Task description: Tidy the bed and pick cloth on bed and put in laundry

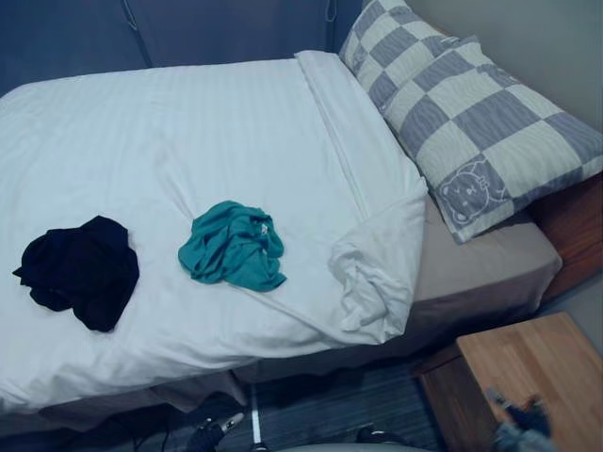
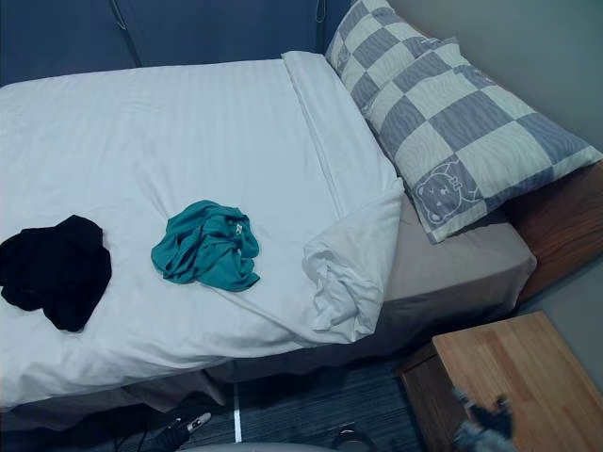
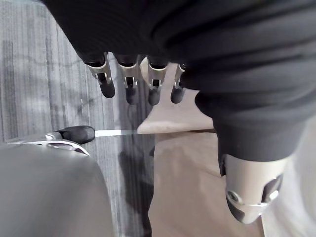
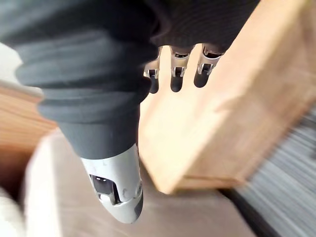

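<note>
White striped duvet [image 1: 188, 141] over the bed [image 1: 480, 264], grey-and-cream checked pillow [image 1: 471, 122] at 2 o'clock, light wooden bedside table [image 1: 537, 367] at 5 o'clock. On the duvet, crumpled black cloth [image 1: 80, 268] at 8 o'clock and crumpled teal cloth [image 1: 231, 245] near centre, well apart. Left hand [image 3: 131, 84] hanging free, right hand [image 4: 175, 74] above the table, fingers of both straight and loose, grasping nothing.

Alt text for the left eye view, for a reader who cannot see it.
A teal cloth and a black cloth lie crumpled and apart on a white duvet. A checked pillow lies at the right; a wooden bedside table stands at lower right.
</note>
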Tool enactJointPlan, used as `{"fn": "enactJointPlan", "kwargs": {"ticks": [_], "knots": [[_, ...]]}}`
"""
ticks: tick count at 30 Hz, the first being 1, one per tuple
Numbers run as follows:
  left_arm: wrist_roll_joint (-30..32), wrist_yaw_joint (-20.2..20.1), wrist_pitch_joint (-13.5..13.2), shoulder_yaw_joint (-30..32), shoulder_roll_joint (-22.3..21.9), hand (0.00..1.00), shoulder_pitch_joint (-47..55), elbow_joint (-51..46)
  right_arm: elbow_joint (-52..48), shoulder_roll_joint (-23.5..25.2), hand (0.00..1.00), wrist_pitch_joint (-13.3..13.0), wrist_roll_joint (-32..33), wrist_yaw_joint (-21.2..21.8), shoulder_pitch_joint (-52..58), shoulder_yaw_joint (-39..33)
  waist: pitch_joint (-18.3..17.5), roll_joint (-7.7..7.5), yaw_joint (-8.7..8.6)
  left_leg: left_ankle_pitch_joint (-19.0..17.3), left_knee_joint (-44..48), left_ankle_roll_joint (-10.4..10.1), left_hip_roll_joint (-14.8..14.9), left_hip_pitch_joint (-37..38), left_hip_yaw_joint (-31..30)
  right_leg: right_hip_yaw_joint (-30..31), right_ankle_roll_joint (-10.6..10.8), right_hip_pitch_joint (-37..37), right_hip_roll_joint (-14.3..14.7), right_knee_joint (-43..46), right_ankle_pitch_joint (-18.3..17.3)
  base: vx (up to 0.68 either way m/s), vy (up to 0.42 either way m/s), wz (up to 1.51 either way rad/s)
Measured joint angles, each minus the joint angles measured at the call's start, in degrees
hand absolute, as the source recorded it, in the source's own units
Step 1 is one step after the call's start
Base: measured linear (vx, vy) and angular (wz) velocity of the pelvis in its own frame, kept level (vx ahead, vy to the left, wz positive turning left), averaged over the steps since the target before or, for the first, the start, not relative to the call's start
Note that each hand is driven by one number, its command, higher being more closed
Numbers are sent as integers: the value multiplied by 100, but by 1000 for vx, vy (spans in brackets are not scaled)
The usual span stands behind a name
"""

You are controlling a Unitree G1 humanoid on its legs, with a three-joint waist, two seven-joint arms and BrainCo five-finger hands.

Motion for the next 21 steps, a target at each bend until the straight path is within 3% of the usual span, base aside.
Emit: {"fn": "enactJointPlan", "kwargs": {"ticks": [3, 7, 12, 18, 20, 21], "knots": [[-9, -13, 105, -13, 101, 0, 65, -86, -636, -558, 0, -145, -309, 12, -465, 232, -35, -116, -6, 7, -2, -11, 4, -84, -12, 38, -28, -128, 5, 118, -2, 61, -6, 4], [-6, -18, 122, -27, 133, 0, 72, -166, -719, -879, 0, -148, -770, 90, -1008, 828, -60, -176, 3, 16, 27, -26, -2, -158, -96, 185, -40, -138, 5, 128, 4, 57, 8, 16], [-4, -20, 161, -31, 217, 0, 120, -296, -794, -1219, 0, -133, -1066, 532, -2170, 1949, -51, -208, 85, 71, 40, -66, -4, -277, -147, 198, -43, -200, -5, 125, 8, 10, 3, 11], [-7, -89, 157, -88, 218, 0, 99, -567, -799, -1324, 0, -47, -1064, 914, -3299, 2699, 164, -251, 199, 226, 42, -20, -8, -592, -317, 74, -128, -392, -25, 124, 95, -46, -7, 18], [-17, -146, 154, -109, 216, 0, 69, -680, -814, -1324, 0, 5, -1064, 964, -3487, 2815, 323, -261, 352, 290, 43, 7, -17, -732, -334, 65, -108, -511, -36, 126, 134, -87, 5, 12], [-19, -147, 154, -128, 218, 0, 63, -691, -816, -1323, 0, 34, -1064, 1004, -3541, 2878, 373, -260, 347, 321, 43, 17, -27, -779, -375, 49, -102, -540, -46, 126, 138, -70, 4, 20]]}}
